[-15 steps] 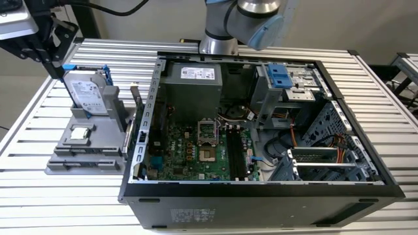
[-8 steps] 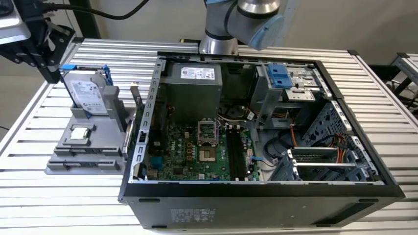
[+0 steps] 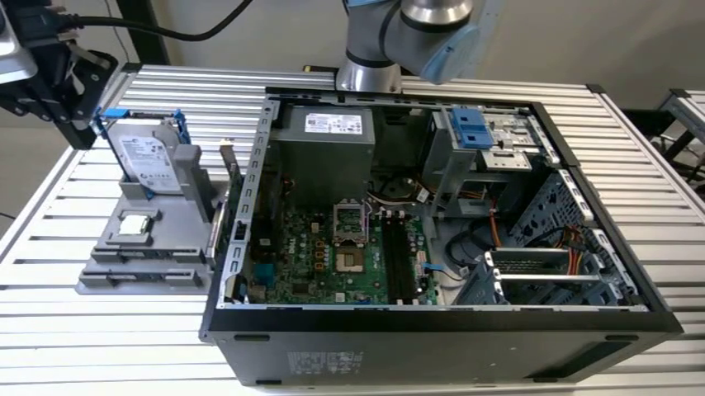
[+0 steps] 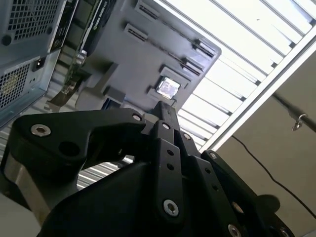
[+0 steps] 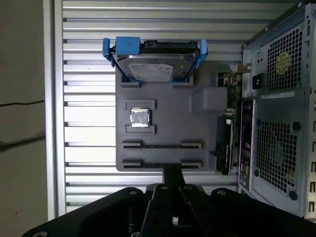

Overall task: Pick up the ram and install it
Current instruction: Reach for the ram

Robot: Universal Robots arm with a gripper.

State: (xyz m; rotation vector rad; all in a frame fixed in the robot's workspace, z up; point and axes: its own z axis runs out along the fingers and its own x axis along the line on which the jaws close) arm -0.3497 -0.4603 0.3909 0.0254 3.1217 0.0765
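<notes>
My gripper [image 3: 78,132] hangs at the exterior view's far left, above the slatted table beside the grey parts holder [image 3: 111,276]. Its black fingers meet at their tips in both wrist views [image 4: 165,109] [image 5: 172,174], shut with nothing visible between them. The ram is in view. The holder's two narrow cradles [image 5: 162,154] each hold a thin dark ram stick. On the motherboard [image 3: 309,260] inside the open computer case [image 3: 441,318], long black slots [image 3: 399,260] run beside the processor socket [image 3: 350,223].
A silver hard drive with blue rails [image 3: 149,157] [image 5: 155,61] stands upright in the holder, and a small square chip [image 5: 139,117] [image 4: 168,88] lies flat on it. A dark card [image 5: 226,148] stands on edge between holder and case. The case walls rise high.
</notes>
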